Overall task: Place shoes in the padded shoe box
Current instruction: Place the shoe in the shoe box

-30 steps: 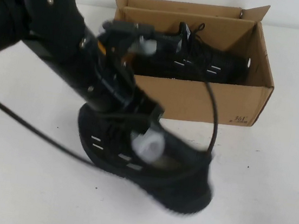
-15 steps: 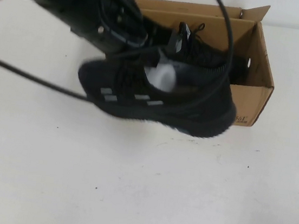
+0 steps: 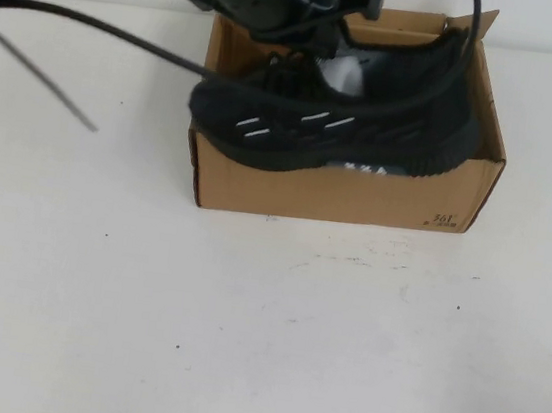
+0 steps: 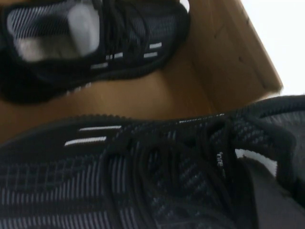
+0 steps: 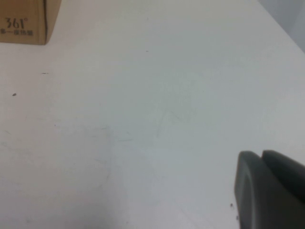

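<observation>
Right, what matters to me here is how the carried shoe [image 3: 337,123] lines up with the cardboard shoe box [image 3: 338,194] under it. My left gripper [image 3: 318,30] holds this shoe from above at the collar, jaws clamped on the rim beside the pale lining, and the shoe hangs directly below the jaws, over the near half of the box. Its long axis runs along the box's long side, toe out to one side of the jaws and heel to the other, so I judge the fit is a matter of lowering rather than turning. The near edge of the sole sits at or just over the front wall, though, and I cannot tell whether it clears that wall.

The other shoe [image 4: 90,43] already lies in the box, beyond the jaws against the far wall, parallel to the held one, with a strip of bare cardboard floor between them in the left wrist view.

The left arm is the only one near the work. My right gripper [image 5: 271,191] sits well apart over bare tabletop [image 5: 143,119], jaws closed on nothing.

The held shoe is black knit with short white dashes on its side, black laces and a thick black sole
</observation>
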